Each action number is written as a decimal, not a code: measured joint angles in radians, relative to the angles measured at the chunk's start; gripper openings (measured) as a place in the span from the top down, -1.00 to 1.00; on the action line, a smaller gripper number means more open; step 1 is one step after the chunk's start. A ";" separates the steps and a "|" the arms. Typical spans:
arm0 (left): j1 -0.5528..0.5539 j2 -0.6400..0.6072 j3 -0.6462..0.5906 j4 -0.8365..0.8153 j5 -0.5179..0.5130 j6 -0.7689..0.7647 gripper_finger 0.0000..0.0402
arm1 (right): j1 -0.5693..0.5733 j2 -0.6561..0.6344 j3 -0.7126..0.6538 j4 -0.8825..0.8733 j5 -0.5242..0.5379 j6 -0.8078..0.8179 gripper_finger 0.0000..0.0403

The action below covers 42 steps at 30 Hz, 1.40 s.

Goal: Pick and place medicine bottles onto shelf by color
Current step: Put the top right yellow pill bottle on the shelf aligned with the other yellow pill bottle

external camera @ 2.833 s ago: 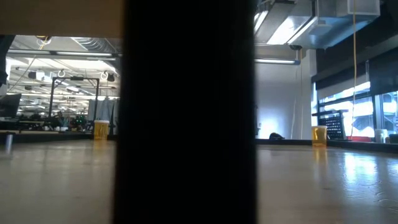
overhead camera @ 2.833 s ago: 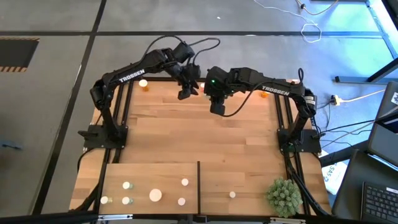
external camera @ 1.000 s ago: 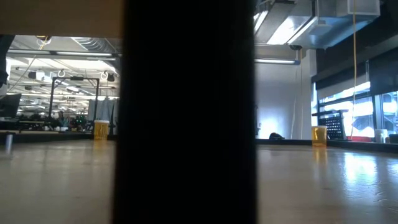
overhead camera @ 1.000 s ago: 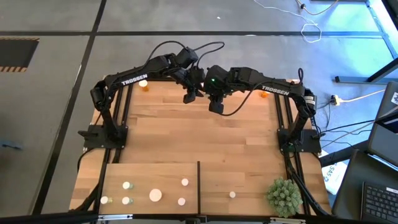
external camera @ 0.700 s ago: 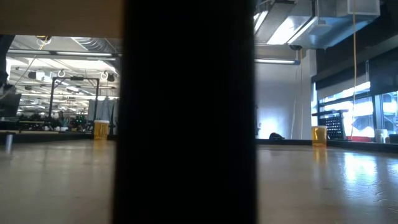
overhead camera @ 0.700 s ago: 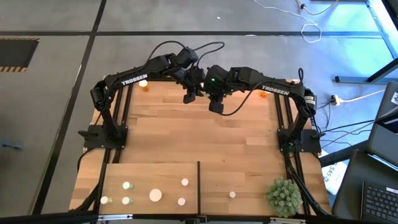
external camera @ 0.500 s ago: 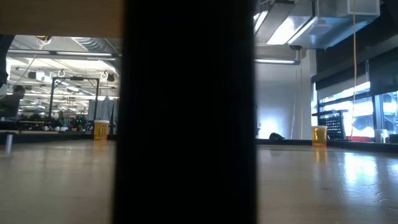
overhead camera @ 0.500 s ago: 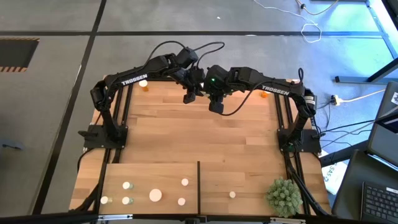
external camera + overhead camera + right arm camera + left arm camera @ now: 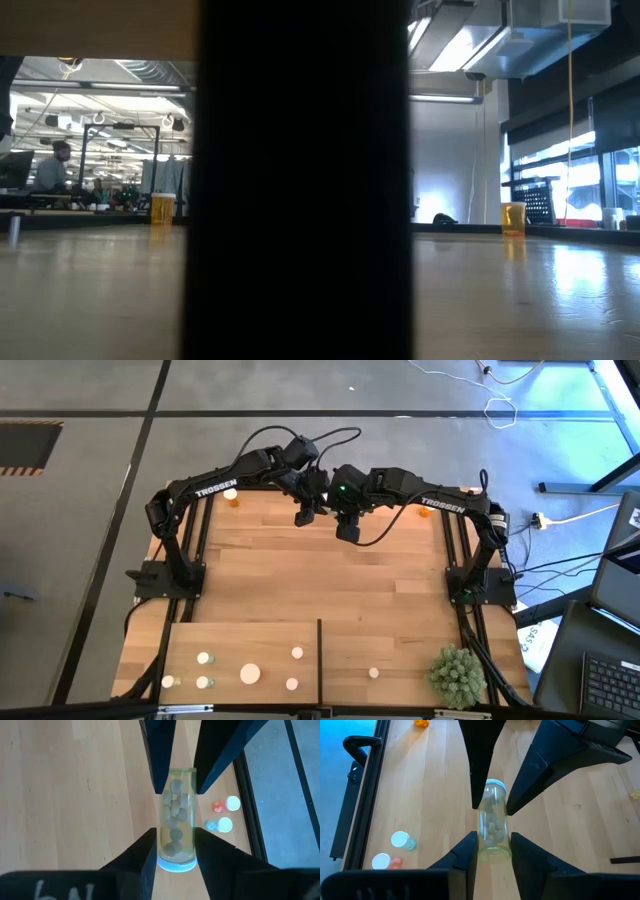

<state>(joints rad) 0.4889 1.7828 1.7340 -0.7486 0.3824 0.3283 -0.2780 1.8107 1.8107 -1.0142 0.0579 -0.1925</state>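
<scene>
Midair, a clear bottle point(image 9: 493, 822) half full of pale tablets hangs above the tabletop point(image 9: 330, 585) at its edge away from the shelf point(image 9: 240, 645), clamped at both ends: the left gripper point(image 9: 490, 851) grasps its base, the right gripper point(image 9: 173, 846) flanks its light-blue cap end. White-capped bottles point(image 9: 250, 673) stand on the shelf left of the divider point(image 9: 319, 660); one bottle point(image 9: 373, 673) stands right, near a spiky plant ball point(image 9: 456, 675). A dark upright point(image 9: 300, 180) blocks the low view's middle.

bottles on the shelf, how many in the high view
7 bottles on the shelf: six left of the divider, one right of it. More may hide at the shelf's near edge.
</scene>
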 joint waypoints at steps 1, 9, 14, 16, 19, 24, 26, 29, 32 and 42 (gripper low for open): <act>0.000 0.000 0.000 0.000 0.000 0.000 0.54 | 0.000 0.000 0.000 0.000 0.000 0.000 0.31; 0.000 0.000 0.000 -0.005 -0.008 -0.001 0.54 | 0.001 0.000 0.000 0.000 -0.002 0.000 0.17; 0.000 0.003 0.000 -0.041 -0.052 0.006 0.54 | -0.004 0.000 0.000 -0.005 -0.003 0.000 0.13; 0.000 0.004 0.000 -0.062 -0.085 0.020 0.54 | -0.006 0.000 0.000 -0.009 -0.003 0.000 0.14; 0.000 0.004 0.000 -0.077 -0.093 0.022 0.54 | -0.006 -0.004 0.001 -0.013 -0.002 -0.003 0.15; 0.000 0.004 0.000 -0.083 -0.096 0.022 0.54 | -0.009 -0.008 0.050 -0.070 0.000 0.000 0.15; 0.003 -0.005 0.000 -0.097 -0.107 0.022 0.54 | -0.009 -0.008 0.077 -0.096 0.001 0.005 0.15; 0.007 -0.032 0.001 -0.111 -0.107 0.023 0.54 | -0.009 -0.008 0.126 -0.127 0.001 0.005 0.15; 0.010 -0.063 0.000 -0.138 -0.115 0.022 0.54 | -0.009 -0.011 0.167 -0.133 0.001 0.006 0.15; 0.017 -0.231 0.000 -0.187 -0.152 -0.015 0.54 | -0.009 -0.014 0.276 -0.197 0.001 0.003 0.15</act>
<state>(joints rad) 0.5056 1.5514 1.7344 -0.9356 0.2305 0.3128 -0.2874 1.7962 2.0872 -1.2109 0.0593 -0.1896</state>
